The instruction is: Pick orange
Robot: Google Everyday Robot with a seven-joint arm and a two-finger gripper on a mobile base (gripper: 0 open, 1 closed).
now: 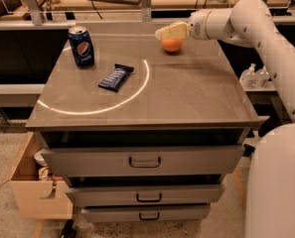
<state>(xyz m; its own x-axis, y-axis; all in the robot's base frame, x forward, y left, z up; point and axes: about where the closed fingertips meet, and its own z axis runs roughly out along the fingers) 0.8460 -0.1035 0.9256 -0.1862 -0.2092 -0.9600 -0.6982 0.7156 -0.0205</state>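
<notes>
On your cabinet top [196,98], blue soda can [81,46] upright at far left, dark snack bar [116,77] lying flat beside it, orange [172,44] near the back edge, your gripper [169,31] just above it, whether spread or closed you cannot tell

My gripper [168,32], smooth cream plastic, sits just over the matt, unpeeled orange [172,45]. Cabinet top [196,93]: smooth grey, dull sheen. Can [81,46]: glossy metal.

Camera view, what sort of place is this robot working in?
Probably a robotics lab or workshop. A grey drawer cabinet serves as the work surface, cluttered wooden benches run behind it, and a white robot arm reaches in. Its tool sits just above the orange near the cabinet's far edge.
</notes>
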